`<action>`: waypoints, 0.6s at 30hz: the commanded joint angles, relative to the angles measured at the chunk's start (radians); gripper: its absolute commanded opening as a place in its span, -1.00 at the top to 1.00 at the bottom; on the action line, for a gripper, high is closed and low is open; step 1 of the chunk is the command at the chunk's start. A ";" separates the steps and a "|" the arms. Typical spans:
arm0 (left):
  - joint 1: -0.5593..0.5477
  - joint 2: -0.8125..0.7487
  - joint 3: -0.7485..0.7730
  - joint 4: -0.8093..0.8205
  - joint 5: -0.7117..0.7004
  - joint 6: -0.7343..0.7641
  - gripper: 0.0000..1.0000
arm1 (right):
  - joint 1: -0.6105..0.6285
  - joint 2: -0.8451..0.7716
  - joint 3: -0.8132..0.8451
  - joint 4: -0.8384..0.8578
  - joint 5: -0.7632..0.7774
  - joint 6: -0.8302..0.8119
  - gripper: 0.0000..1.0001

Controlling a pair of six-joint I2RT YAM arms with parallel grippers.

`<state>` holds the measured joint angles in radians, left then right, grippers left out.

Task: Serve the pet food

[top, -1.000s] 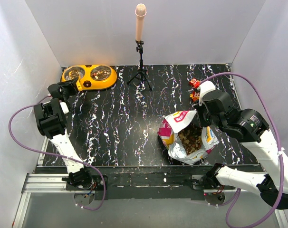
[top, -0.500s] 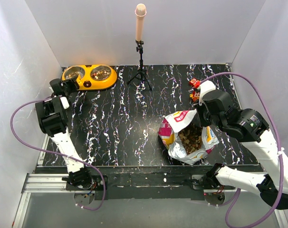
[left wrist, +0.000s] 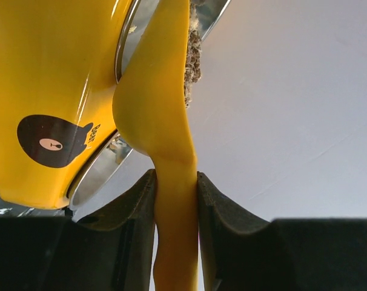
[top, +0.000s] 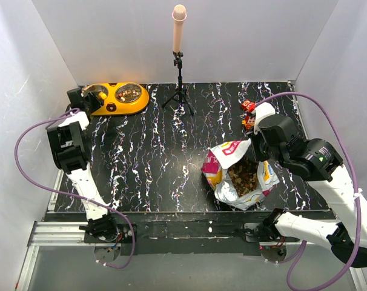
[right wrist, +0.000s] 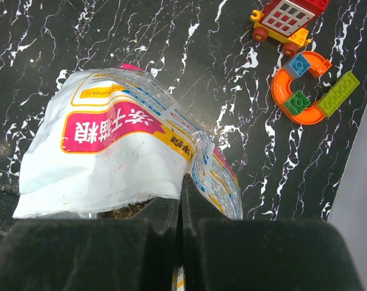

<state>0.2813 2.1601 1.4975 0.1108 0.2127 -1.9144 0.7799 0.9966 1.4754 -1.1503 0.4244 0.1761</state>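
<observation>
Mostly, the pet food point(top: 244, 177) lies as a brown heap inside the open bag point(top: 227, 189) near my right base, and some already shows in one cup of the orange double bowl point(top: 120, 108) at the far left. My right gripper point(right wrist: 180, 209) is pinched tight on the bag's rim, I judge to hold its mouth up and open. My left gripper point(left wrist: 174, 197) clamps the handle of the yellow scoop point(left wrist: 156, 91), which is turned on edge over the bowl's other cup, apparently to tip a load in. Seen edge-on, the scoop shows only crumbs at its lip, so its load is unclear. From above, my left gripper partly hides that cup.
</observation>
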 commanded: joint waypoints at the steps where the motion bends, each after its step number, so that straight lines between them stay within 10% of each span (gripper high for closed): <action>1: -0.022 -0.042 0.062 -0.275 -0.058 -0.118 1.00 | -0.011 -0.058 0.063 0.230 0.108 -0.015 0.97; 18: -0.063 0.052 0.357 -0.609 -0.076 -0.484 1.00 | -0.021 -0.056 0.069 0.228 0.113 -0.023 0.97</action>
<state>0.2314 2.2005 1.8137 -0.3855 0.1368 -1.9827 0.7719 0.9966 1.4754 -1.1522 0.4408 0.1654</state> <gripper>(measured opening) 0.271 0.022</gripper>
